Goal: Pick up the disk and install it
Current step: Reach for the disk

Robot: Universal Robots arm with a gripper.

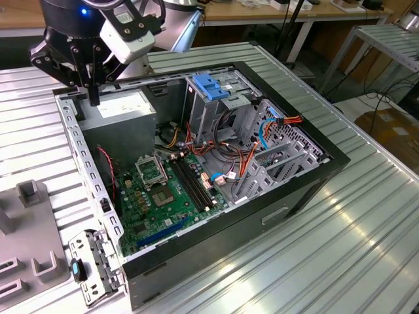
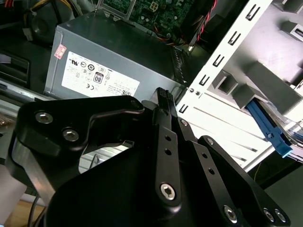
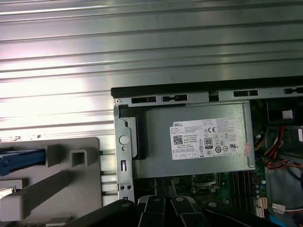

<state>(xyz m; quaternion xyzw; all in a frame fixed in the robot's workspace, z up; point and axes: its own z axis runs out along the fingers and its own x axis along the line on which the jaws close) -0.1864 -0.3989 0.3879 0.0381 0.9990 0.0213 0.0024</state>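
Grey power-supply box [image 1: 121,108]: gripper [image 1: 93,99] above its outer corner, closed, empty. Blue-railed disk [image 3: 19,158] well apart from box, on fixture [image 3: 57,189]; neither picked nor installed.

A ribbed metal tabletop [image 1: 366,248] catching bright glare stands before a long wooden bench [image 1: 262,13], with a second metal table [image 1: 393,39], loose cables [image 1: 386,98] and a cardboard box [image 1: 393,127] on the dark floor [image 1: 340,85] at the exterior view's right.

White sticker [image 3: 206,140] of black print, a code square and round marks, on the grey power-supply box [image 3: 158,142] (small pink tag [image 3: 246,150] at its edge)
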